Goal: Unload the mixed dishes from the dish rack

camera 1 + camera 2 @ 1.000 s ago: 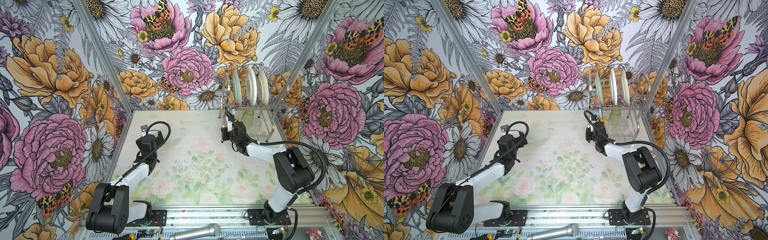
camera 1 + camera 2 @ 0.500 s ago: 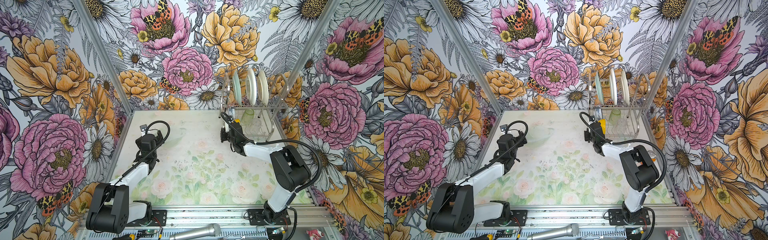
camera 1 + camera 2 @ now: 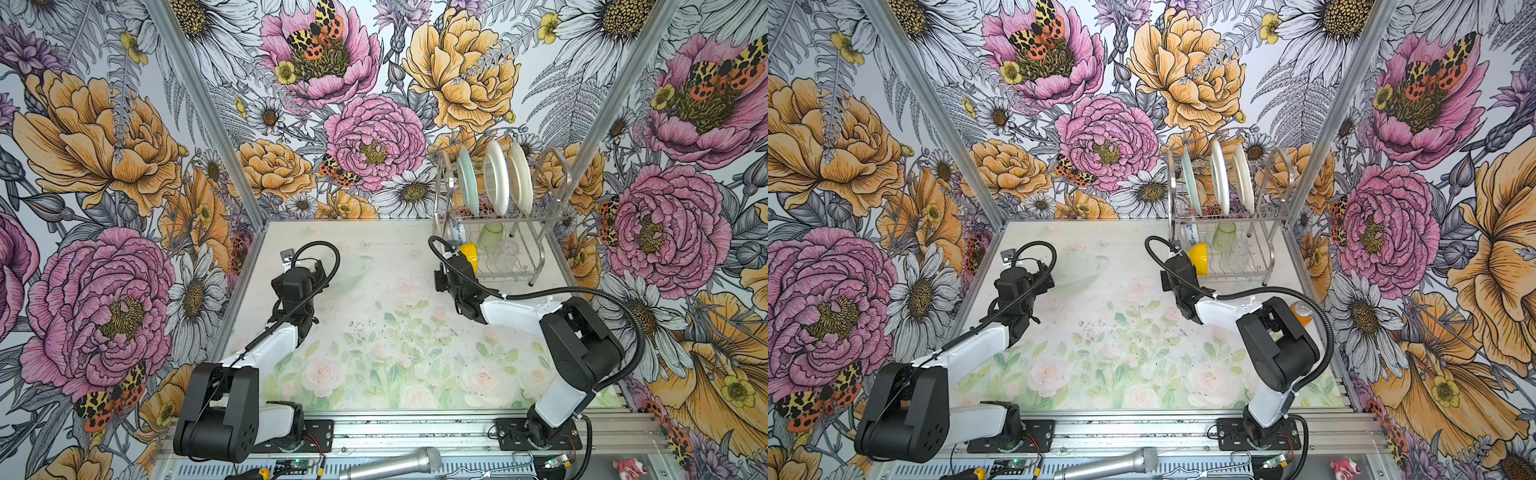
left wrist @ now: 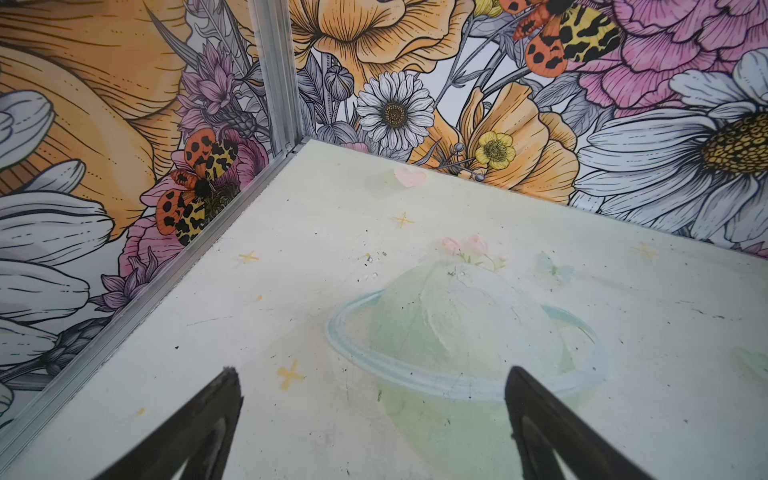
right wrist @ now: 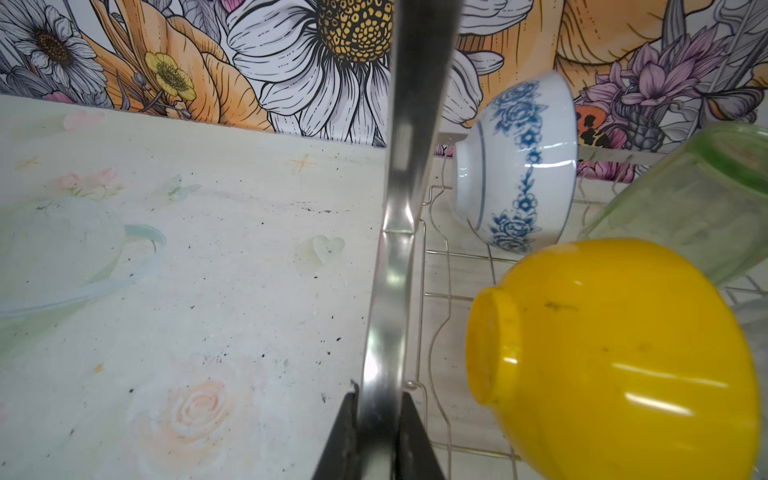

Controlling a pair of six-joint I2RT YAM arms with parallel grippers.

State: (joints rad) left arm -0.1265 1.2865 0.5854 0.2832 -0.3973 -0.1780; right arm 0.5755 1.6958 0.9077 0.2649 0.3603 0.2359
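Steel wire makes up the dish rack, which stands at the far right corner of the table. It has two shelves.

Three plates stand on edge in the top shelf, side by side. They are a pale green plate, a white plate and a cream plate.

On the bottom shelf, the yellow bowl lies tipped on its side at the near left corner. The blue-and-white bowl is tipped on its side too, just behind the yellow one. The green tumbler leans beside them. The clear glass stands next to the tumbler, closer to the front.

The right gripper is at the left end of the rack, just beside the yellow bowl. In the right wrist view its black fingers are squeezed tight on the flat shiny side bar of the rack, one on each side. It holds the rack and not a dish.

The left gripper hangs over the far left part of the table, well apart from the rack. Its fingers are spread wide with nothing between them.

In a top view an orange soda can peeks out behind the right arm, near the right edge of the table.
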